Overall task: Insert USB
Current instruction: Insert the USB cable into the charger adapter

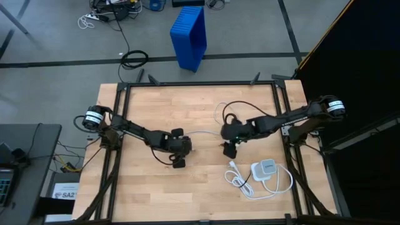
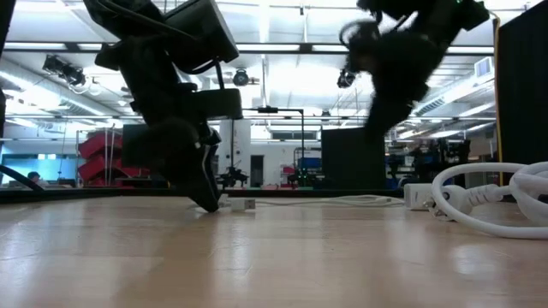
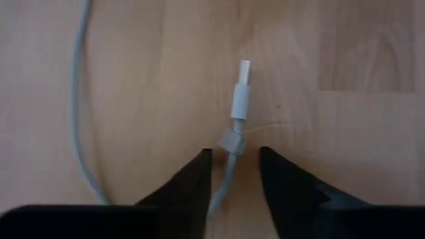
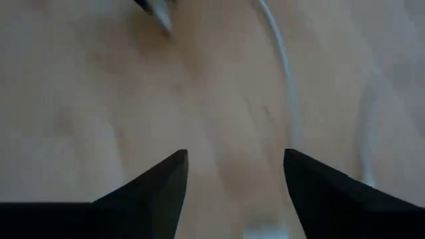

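The USB is a thin white cable (image 1: 206,132) lying on the wooden table; its white and metal plug (image 3: 240,99) rests flat on the wood, also seen as the plug (image 2: 244,204) in the low view. My left gripper (image 3: 234,154) is open, low over the table, left gripper (image 1: 181,150). Its two fingers stand on either side of the cable just behind the plug, apart from it. My right gripper (image 4: 234,156) is open and raised above the table near the middle, right gripper (image 1: 230,145), with bare wood and a stretch of cable below it.
A white rounded-square charger block (image 1: 265,169) and its thicker coiled white cord (image 1: 250,184) lie on the table's near right part. A dark metal frame (image 1: 200,84) runs around the table. A blue bin (image 1: 189,34) stands on the floor beyond the far edge.
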You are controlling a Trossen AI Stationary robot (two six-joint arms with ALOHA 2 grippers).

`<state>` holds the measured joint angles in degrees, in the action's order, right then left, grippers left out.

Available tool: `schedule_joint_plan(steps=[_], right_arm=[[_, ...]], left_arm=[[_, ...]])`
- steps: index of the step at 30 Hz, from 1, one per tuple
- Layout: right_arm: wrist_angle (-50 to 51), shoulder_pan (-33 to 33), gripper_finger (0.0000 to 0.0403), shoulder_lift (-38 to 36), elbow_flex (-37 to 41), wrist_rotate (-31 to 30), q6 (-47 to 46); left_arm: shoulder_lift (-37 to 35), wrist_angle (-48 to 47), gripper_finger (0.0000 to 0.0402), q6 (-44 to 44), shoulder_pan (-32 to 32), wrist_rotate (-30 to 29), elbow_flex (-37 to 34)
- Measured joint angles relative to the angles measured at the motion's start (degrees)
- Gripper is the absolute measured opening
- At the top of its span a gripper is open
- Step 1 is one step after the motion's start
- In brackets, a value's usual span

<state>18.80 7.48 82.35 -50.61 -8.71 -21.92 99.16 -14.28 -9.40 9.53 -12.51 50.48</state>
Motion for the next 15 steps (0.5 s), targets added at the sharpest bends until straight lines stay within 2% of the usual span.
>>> schedule_joint_plan(steps=[5,8,15], right_arm=[[-14.90,2.25,0.0184,3.27,-0.07,-0.06,5.37],[-21.62,3.38,0.0170,6.83,-0.07,-0.08,7.51],[-23.35,2.81,0.0143,13.94,0.04,1.22,9.14]], left_arm=[[2.88,2.05,0.0010,1.16,-1.15,0.91,0.16],[3.70,3.55,0.0003,3.47,-1.26,0.21,0.20],[0.42,2.20,0.0001,6.07,-0.75,0.21,0.43]])
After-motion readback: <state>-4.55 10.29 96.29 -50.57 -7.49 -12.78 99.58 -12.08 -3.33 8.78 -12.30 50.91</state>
